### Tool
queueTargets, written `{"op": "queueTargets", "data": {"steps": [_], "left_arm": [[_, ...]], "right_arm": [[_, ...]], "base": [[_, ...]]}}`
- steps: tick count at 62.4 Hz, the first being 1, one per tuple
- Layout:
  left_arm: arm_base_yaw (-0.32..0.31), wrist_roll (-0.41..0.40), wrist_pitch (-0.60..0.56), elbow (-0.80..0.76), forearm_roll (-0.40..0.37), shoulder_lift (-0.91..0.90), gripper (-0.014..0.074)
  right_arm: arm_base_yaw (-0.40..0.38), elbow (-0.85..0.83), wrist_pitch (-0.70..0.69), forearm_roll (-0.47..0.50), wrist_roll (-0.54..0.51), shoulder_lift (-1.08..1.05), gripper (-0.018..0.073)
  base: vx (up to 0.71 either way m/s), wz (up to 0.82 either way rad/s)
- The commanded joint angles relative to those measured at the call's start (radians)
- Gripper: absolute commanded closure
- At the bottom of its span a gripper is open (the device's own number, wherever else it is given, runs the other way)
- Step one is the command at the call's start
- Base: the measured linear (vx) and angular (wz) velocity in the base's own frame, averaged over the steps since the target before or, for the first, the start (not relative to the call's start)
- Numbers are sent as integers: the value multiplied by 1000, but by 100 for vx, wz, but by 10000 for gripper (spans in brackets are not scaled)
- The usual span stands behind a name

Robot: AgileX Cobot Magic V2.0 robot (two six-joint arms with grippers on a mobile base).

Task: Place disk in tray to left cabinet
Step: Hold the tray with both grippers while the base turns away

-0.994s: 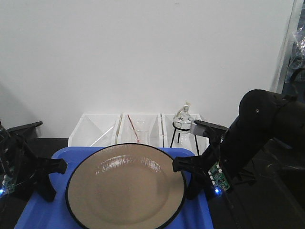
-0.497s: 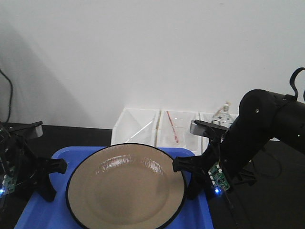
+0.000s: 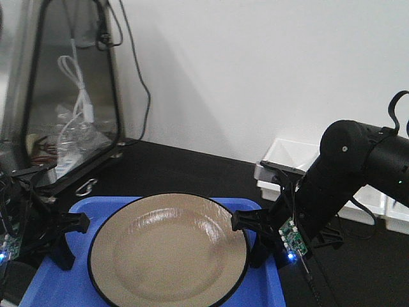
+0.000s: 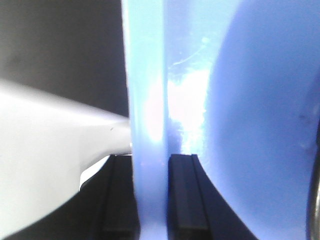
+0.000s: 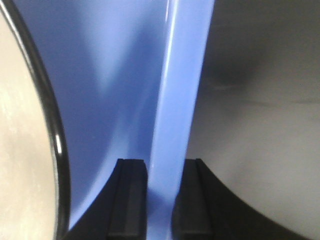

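Observation:
The tan disk point(image 3: 167, 249) with its thin black rim lies flat in the blue tray point(image 3: 102, 204), filling most of it. My left gripper point(image 3: 71, 242) is shut on the tray's left rim, and my right gripper point(image 3: 249, 240) is shut on its right rim. The left wrist view shows the black pads point(image 4: 182, 195) of my left gripper point(image 4: 151, 167) pressed against both sides of the tray rim point(image 4: 147, 100). In the right wrist view my right gripper point(image 5: 164, 170) clamps the tray rim point(image 5: 180, 90), with the disk point(image 5: 20, 150) at the left edge. The cabinet is out of view.
A metal glovebox point(image 3: 70, 96) with a window and a dangling cable stands at the far left on the black surface point(image 3: 185, 169). White plastic bins point(image 3: 291, 153) sit at the right, behind my right arm. A white wall is at the back.
The scene has swung: the white bins slid from centre to the right, the flask on its stand left the view, and the glovebox appeared at left. Tray, disk and both grippers hold the same pose.

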Motion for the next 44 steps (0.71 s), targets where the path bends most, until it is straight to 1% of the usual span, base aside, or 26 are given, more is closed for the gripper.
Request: {"op": "queueTargets", "data": {"steps": [1, 22, 44], "left_arm": [[-7, -1, -5, -38, -54, -53, 596], [-7, -1, -5, -38, -54, -53, 596], [-6, -1, -5, -38, -54, -53, 596]], "right_arm": [[2, -39, -19, 44, -22, -60, 560], [2, -39, -19, 44, -22, -60, 560], [2, -39, -3, 45, -22, -60, 560]], "base": [[-16, 61], [-15, 65], [-10, 79]]}}
